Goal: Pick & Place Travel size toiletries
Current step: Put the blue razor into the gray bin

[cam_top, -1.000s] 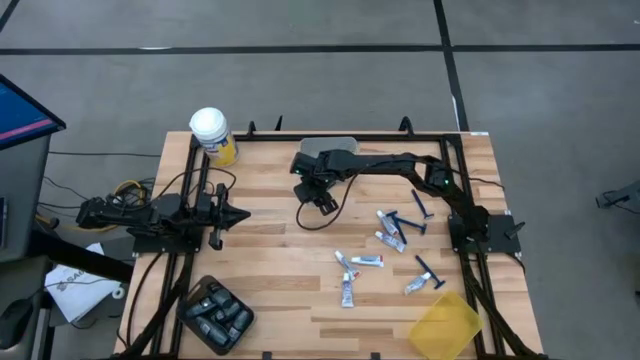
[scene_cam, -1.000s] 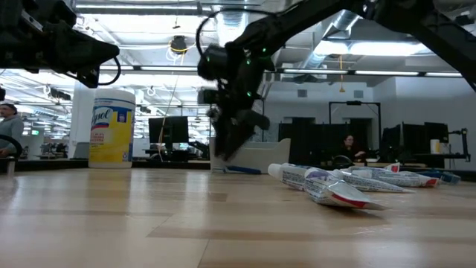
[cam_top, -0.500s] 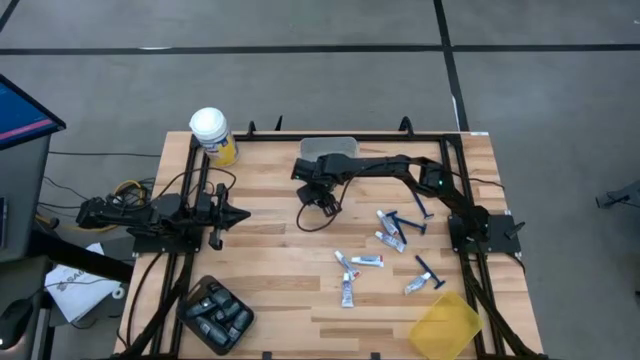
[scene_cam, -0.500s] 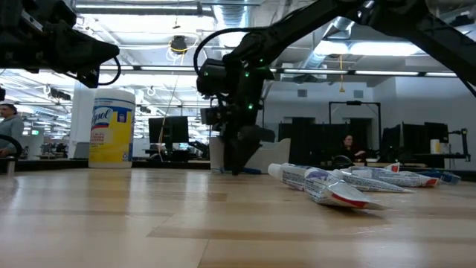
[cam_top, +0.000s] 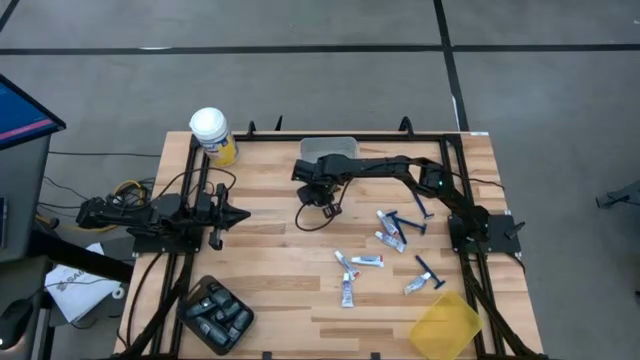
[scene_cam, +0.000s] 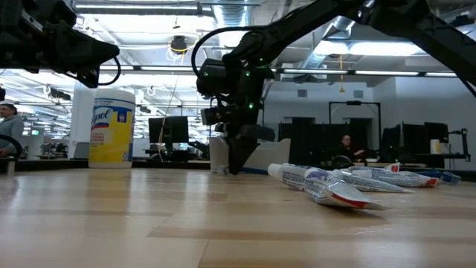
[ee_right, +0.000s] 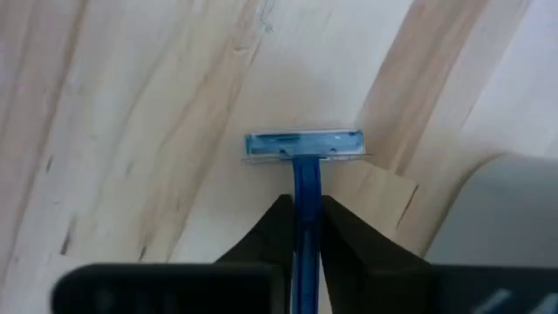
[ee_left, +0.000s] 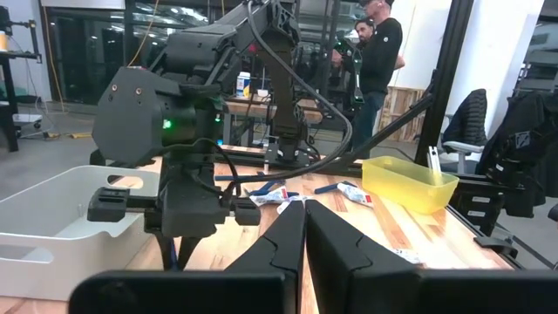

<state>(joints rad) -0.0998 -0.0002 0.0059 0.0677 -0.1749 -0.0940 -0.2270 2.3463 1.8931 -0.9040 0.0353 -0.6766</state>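
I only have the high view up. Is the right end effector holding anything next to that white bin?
Observer: Yes. The right wrist view shows the right end effector shut on the handle of a blue T-shaped plastic razor.
Operator: Is the razor over the bin?
Observer: No. Its head is over the bare wooden table, and a corner of the white plastic bin is beside it.
Operator: How low is it?
Observer: In the low view, the tip of the end effector reaches down close to the tabletop, in front of the bin.
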